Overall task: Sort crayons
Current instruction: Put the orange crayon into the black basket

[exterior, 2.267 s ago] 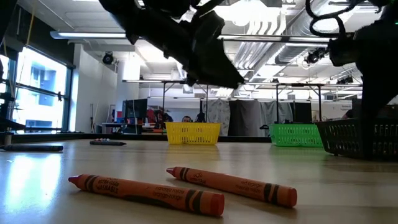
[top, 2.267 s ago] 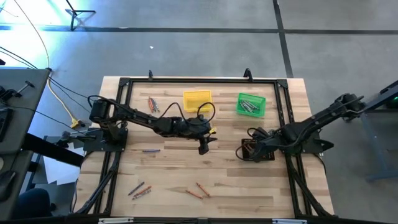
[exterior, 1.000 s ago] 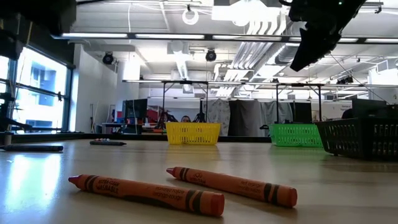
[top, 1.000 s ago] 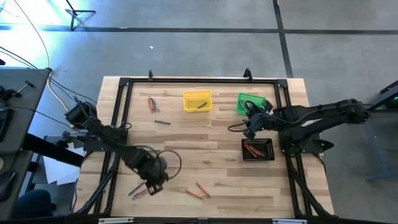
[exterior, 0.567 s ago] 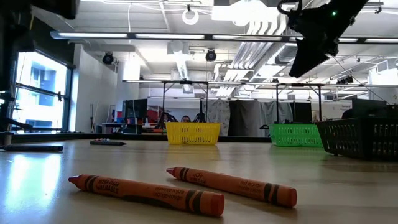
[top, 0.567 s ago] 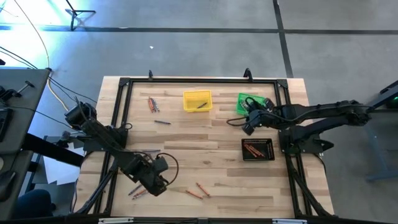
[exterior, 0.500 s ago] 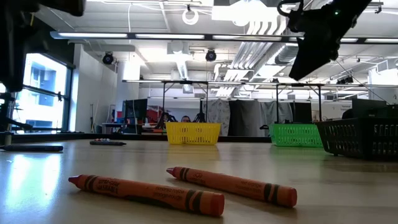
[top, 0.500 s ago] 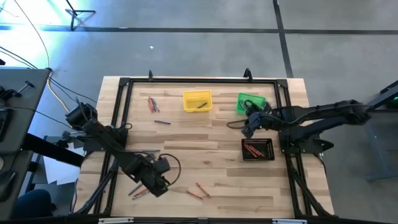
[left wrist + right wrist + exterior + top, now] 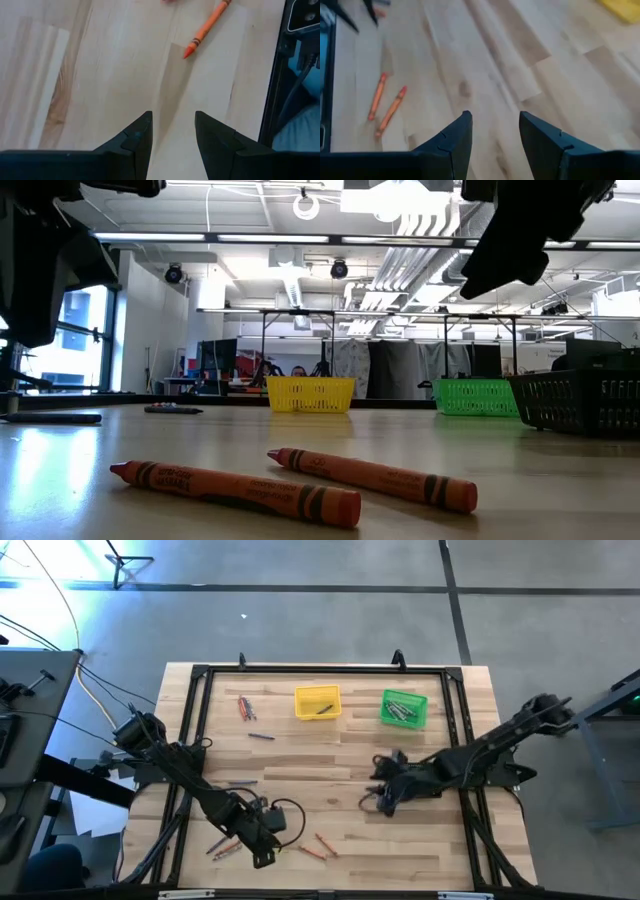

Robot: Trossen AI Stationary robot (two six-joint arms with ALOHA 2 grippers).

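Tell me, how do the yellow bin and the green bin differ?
The yellow bin holds just one dark crayon, while the green bin holds a small heap of grey ones. The yellow bin sits near the middle of the table's far edge; the green bin sits further toward the right arm's side. Both are small, open, rectangular baskets.

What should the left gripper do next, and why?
Probably ease forward and down onto the orange crayon: the left gripper is open and empty above bare table, with that crayon lying loose just ahead.
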